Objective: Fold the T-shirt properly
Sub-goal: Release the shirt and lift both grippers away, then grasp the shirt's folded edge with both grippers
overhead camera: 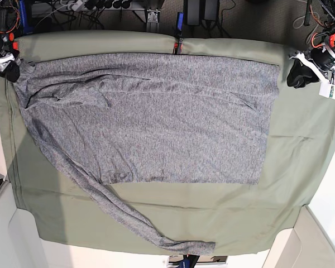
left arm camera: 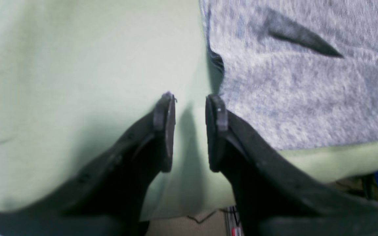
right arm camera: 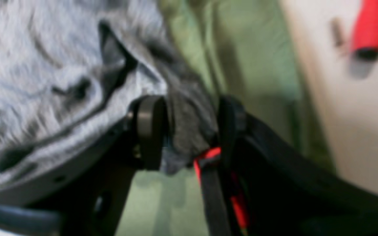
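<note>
Left hand stands with its two black fingers apart and nothing between them; only the olive-green cloth covering the table shows in the gap. Its right-side finger sits just at the edge of the large heather-grey knit T-shirt, beside the fabric rather than around it. In the base view this hand hangs over bare cloth near the far right corner of the table, just off the shirt's upper right corner.

Right hand has its black fingers spread with a bunch of dark grey shirt fabric lying in the gap between them; the picture is blurred, and whether the pads still press the fabric cannot be told. A thin red and black strap hangs by the inner side of one finger. In the base view this hand is at the far left corner, right at the shirt's upper left corner.

Outward from both hands, the T-shirt lies spread flat across the upper half of the table, its body wide and mostly smooth with some creases on the left. One long narrow sleeve trails from the lower left of the body diagonally toward the near edge, its cuff close to the cloth's hem.
</note>
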Controlling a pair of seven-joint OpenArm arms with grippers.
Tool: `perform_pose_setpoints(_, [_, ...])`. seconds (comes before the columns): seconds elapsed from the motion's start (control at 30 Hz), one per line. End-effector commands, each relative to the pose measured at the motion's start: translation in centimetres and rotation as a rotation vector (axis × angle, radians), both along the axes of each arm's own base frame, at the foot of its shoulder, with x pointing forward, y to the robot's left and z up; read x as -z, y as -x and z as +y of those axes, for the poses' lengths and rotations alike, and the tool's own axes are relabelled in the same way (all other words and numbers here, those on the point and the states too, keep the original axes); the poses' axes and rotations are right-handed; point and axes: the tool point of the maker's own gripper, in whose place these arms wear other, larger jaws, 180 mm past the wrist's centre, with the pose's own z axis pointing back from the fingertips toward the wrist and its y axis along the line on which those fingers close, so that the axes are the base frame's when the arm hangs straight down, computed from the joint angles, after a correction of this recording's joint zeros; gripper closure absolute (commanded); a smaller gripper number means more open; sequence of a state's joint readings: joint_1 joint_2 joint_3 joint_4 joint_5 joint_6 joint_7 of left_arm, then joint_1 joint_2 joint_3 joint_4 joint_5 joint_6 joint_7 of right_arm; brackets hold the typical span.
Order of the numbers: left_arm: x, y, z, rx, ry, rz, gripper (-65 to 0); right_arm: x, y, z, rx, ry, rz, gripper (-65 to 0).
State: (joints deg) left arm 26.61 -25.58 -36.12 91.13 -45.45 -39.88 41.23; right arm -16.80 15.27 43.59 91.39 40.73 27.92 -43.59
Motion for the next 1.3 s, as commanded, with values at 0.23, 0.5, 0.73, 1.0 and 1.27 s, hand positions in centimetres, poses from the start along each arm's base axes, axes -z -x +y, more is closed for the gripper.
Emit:
perform_pose_setpoints(0.23, [-5.8,-4.2,2.1,-0.012,0.000,-0.183,-19.0,-6.1,-4.5,-3.0,0.018,0.084,-0.182,-27.2])
perform_pose_setpoints(0.5, [-8.7,-7.8,1.4,0.022,0.006,-0.285,-19.0,-10.0,-11.8,-1.9,0.006,0.170,-0.276,-27.2])
perform_pose_setpoints(0.73, [-6.4,-11.2,-3.4,0.199,-0.093,-0.230,-19.0,-10.8,-19.2,3.1,-0.133,0.293,-0.280,-27.2])
perform_pose_setpoints(1.0, [-5.4,-15.8,-4.4,0.229,-0.103,-0.242,-20.3,-6.8,-25.3,3.8,-0.119,0.185,-0.191,-27.2])
perform_pose_setpoints(1.27, [-3.5,-21.1,-4.1,0.196,-0.049,-0.221,-32.1,-3.9,-27.5,3.3,-0.084,0.113,-0.133,-29.8])
